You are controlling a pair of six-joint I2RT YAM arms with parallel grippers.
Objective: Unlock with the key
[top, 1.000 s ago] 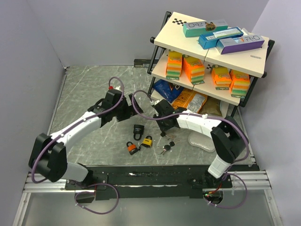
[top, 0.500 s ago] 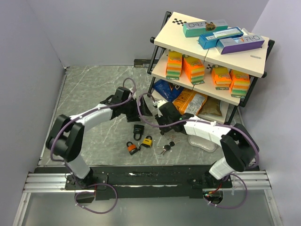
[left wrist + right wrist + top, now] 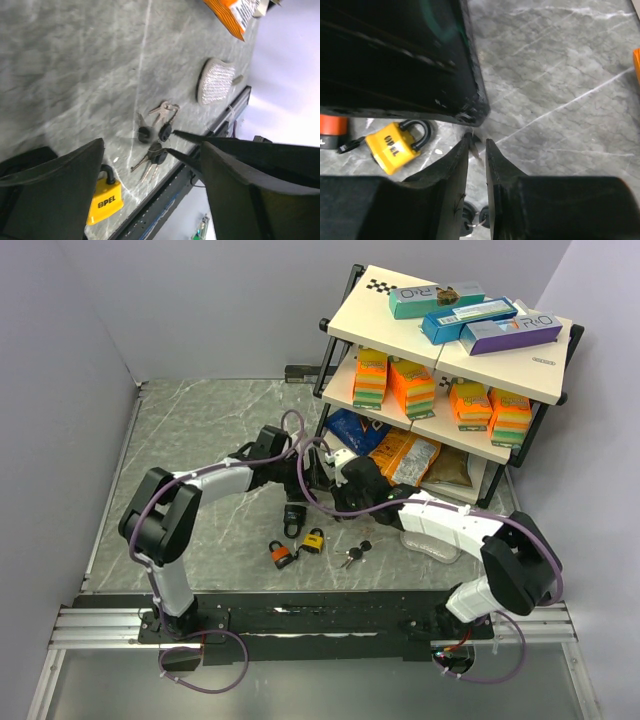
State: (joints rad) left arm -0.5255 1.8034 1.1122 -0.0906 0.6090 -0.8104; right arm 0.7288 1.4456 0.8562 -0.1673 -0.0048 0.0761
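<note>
Three padlocks lie on the grey marble table: black [image 3: 293, 518], yellow [image 3: 314, 540] and orange [image 3: 281, 555]. My left gripper [image 3: 306, 480] hangs just above and behind the black padlock, wide open and holding nothing [image 3: 152, 145]; the yellow padlock [image 3: 104, 200] shows past its left finger. My right gripper [image 3: 338, 485] faces it from the right, almost tip to tip. Its fingers [image 3: 477, 141] stand narrowly apart, shut on a key [image 3: 479, 146] whose black head pokes out at the tips. Loose keys [image 3: 355, 555] lie on the table below.
A black-framed shelf rack [image 3: 340, 430] with boxes and snack bags stands at the back right, close behind the right arm. A white mesh pad [image 3: 428, 540] lies on the table at the right. The table's front rail [image 3: 330, 605] runs along the near edge.
My left arm has swung right and forward until its gripper nearly meets the right one. The right gripper has shifted up and left, off the loose keys.
</note>
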